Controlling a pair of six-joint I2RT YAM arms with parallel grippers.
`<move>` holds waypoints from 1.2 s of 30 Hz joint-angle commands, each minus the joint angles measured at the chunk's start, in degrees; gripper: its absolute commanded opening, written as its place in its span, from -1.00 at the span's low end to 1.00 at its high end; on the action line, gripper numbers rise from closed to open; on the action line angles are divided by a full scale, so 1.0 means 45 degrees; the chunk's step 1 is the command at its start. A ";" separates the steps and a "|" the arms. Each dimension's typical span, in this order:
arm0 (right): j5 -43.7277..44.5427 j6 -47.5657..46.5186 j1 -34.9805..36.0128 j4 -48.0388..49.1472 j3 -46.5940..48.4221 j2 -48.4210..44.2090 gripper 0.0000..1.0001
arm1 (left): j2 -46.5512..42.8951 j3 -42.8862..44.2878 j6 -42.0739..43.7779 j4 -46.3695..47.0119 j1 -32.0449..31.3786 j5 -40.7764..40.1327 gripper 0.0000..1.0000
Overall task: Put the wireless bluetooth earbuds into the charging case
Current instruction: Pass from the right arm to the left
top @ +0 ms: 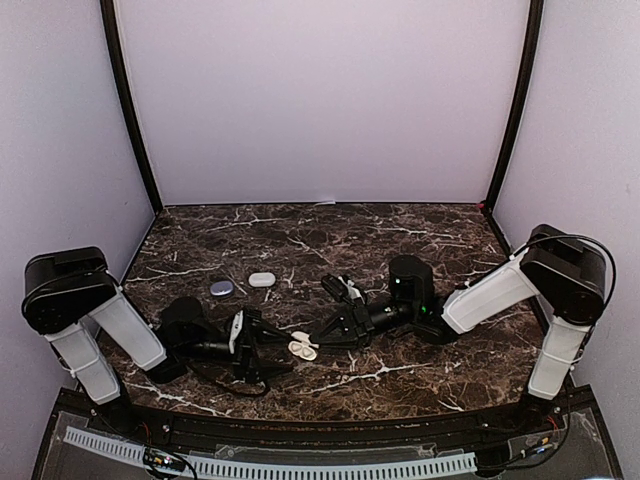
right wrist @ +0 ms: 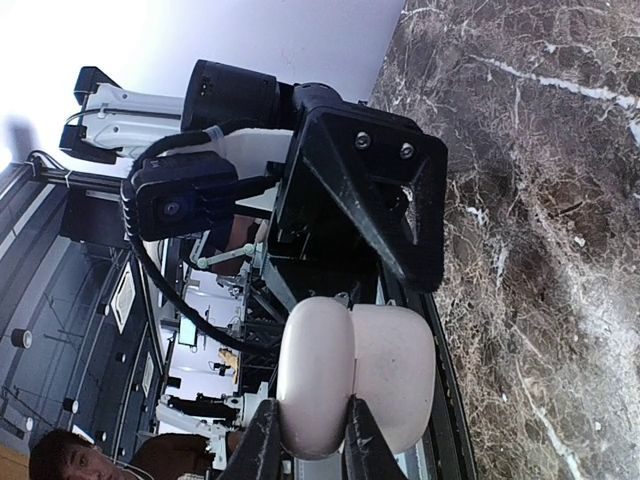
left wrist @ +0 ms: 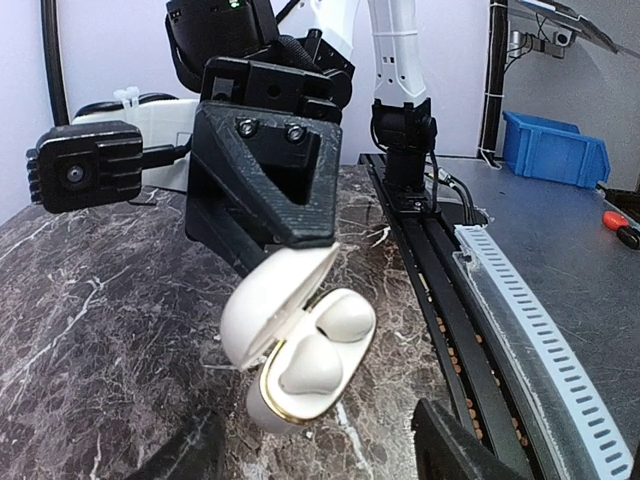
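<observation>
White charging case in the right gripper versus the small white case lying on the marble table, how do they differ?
The white charging case is open, two white earbuds seated inside; the small white case is shut. The first is held by the right gripper; the second lies free. Both are white, rounded.

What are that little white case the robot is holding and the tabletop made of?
Charging case: probably hard plastic, smooth and glossy white, judging by the soft highlights on its lid. A thin gold-coloured rim around the opening looks metallic, though it may be only plating. Tabletop: dark brown with white veins like polished marble, though it could be a printed laminate.
</observation>
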 commanded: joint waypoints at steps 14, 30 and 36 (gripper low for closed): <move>-0.0389 -0.0281 0.0153 0.0252 0.0704 -0.0119 -0.75 | 0.0526 0.1329 0.0280 -0.1341 0.0082 0.0821 -0.11; -0.0082 -0.1427 0.0105 -0.1283 0.0942 -0.0066 -0.75 | 0.0308 0.1224 -0.0232 -0.1103 0.0089 0.1153 -0.11; -0.0102 -0.1605 0.0104 -0.1391 0.0994 -0.0139 -0.74 | 0.0233 0.1310 -0.0295 -0.1556 0.0086 0.1144 -0.33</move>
